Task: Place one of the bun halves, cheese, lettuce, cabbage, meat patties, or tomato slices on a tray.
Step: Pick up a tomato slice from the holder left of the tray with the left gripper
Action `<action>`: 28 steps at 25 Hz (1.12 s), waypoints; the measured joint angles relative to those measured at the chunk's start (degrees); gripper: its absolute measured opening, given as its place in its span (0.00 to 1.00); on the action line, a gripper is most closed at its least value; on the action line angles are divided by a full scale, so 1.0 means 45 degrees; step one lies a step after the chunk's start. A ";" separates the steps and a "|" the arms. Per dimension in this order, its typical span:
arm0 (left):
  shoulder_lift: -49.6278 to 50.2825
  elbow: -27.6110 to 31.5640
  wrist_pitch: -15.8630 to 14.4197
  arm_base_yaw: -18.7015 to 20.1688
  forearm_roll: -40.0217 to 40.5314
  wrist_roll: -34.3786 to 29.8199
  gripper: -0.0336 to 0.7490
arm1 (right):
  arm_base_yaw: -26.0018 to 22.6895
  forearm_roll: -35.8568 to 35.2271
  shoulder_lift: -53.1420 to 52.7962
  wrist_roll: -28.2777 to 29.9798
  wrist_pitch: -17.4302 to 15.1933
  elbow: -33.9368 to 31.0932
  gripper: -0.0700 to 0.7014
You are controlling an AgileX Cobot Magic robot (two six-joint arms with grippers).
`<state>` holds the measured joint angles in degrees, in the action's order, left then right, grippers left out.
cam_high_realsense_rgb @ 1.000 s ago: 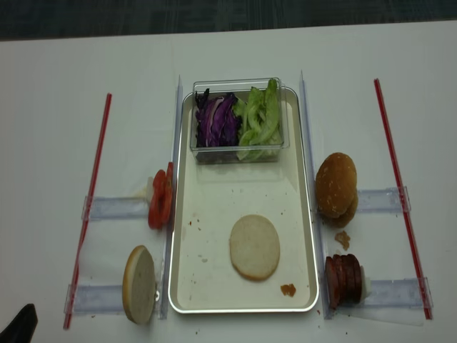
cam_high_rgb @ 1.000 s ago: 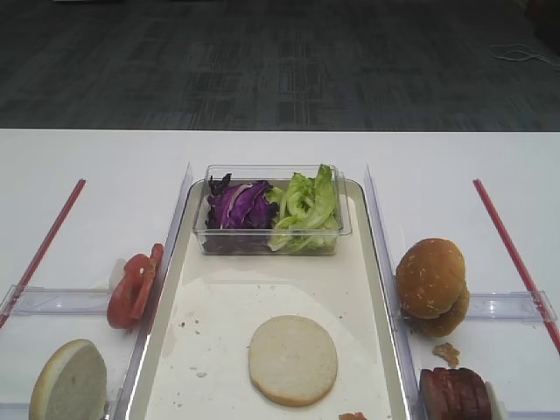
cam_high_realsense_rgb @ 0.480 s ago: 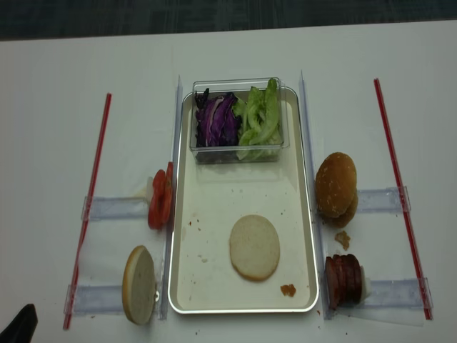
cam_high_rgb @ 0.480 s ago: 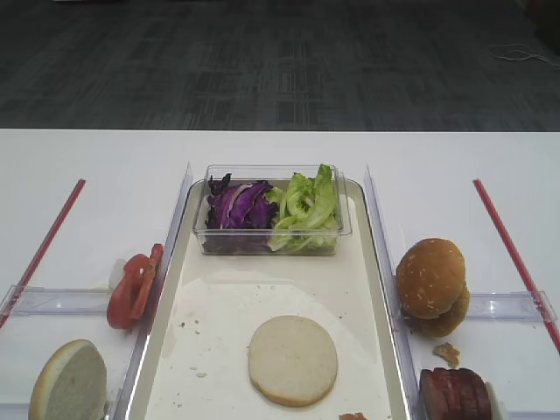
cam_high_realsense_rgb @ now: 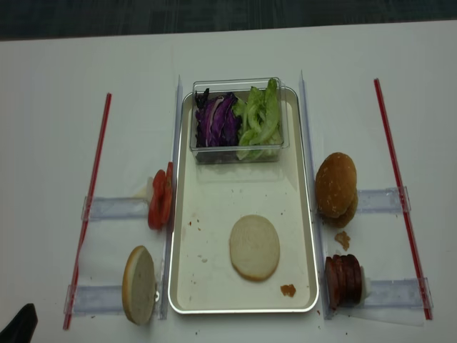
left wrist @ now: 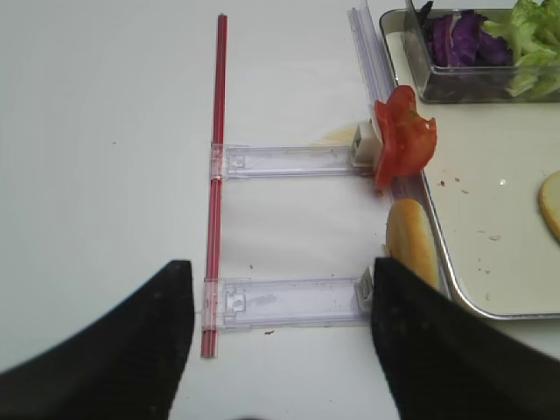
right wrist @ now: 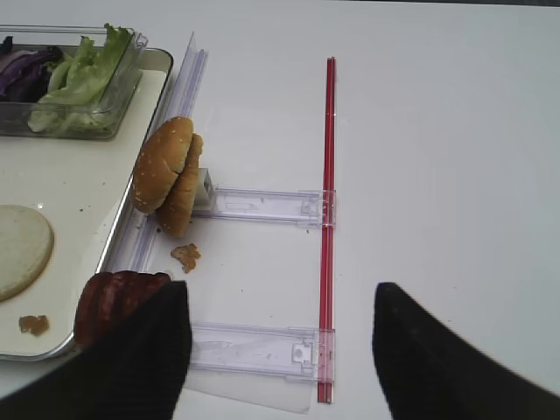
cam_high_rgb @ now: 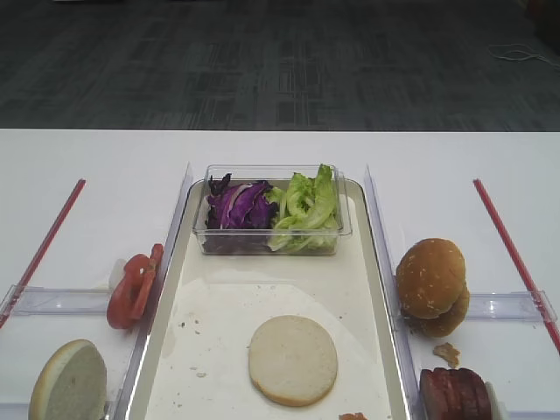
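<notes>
A pale, flat-faced bun half point(cam_high_realsense_rgb: 254, 247) lies near the tray's point(cam_high_realsense_rgb: 207, 282) front edge; both hands, left hand point(left wrist: 278, 337) and right hand point(right wrist: 278, 346), gape empty.

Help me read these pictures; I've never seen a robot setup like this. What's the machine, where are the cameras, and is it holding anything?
A two-armed robot builds a burger. Two pictures look down from above; two come from cameras on the wrists, where the dark shapes are each claw's fingers: left claw and right claw, both open and empty. On the white table sits the tray with one bun half and a clear box of cabbage and lettuce. Beside it stand tomato slices, another bun half, bun domes and meat patties.
</notes>
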<state>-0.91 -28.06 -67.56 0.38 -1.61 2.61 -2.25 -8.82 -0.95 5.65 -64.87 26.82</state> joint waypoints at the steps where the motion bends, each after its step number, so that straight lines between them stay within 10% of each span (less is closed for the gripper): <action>1: 0.0000 0.0000 0.0000 0.0000 0.0000 0.0020 0.57 | 0.0000 0.0000 0.0000 0.0000 0.0000 0.0000 0.70; 28: 0.4033 0.0000 0.0140 0.0000 -0.0635 -0.0034 0.57 | 0.0000 0.0000 0.0000 0.0023 0.0000 0.0000 0.70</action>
<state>17.24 -28.06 -66.93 0.38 -4.47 2.46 -2.25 -8.82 -0.95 5.75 -64.87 26.82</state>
